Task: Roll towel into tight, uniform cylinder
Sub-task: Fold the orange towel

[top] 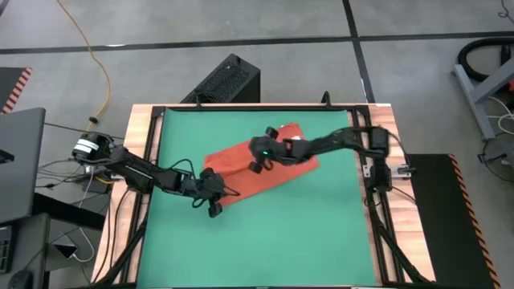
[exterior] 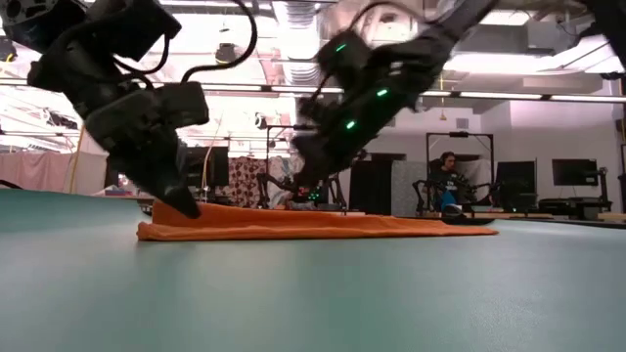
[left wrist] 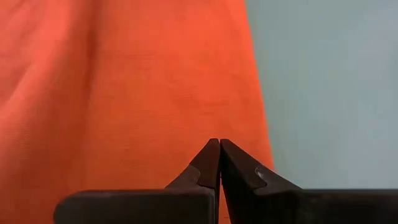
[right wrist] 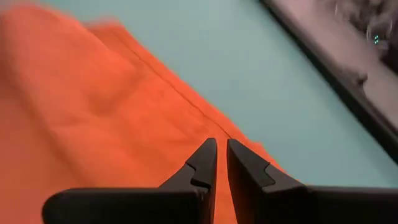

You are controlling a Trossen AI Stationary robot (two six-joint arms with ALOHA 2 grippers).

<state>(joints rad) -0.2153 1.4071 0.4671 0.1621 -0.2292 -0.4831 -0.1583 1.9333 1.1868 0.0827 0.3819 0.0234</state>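
- Big lab hall behind, bright ceiling lights, a person (exterior: 447, 176) seated at screens far across the room; up front, the wooden-edged bench (top: 141, 122) carries a green mat (top: 281, 241) across almost its whole top.
- The towel (top: 241, 164), orange-red, lies flat and slantwise on the mat, a little back of centre, one end pointing to the far right.
- Left pincer (top: 215, 193) is down at the towel's near-left end, fingers clenched tip to tip; its tips press right at the cloth's edge, but whether any fabric is pinched between them I can't tell.
- From table height the towel (exterior: 313, 225) is a thin, low strip, a slight rise under that left tip.
- Right pincer (top: 259, 154) hangs over the towel's middle, reaching in from the right edge.
- Its fingers (right wrist: 202, 163) stand a narrow slit apart just above the cloth; nothing gripped that I can see.
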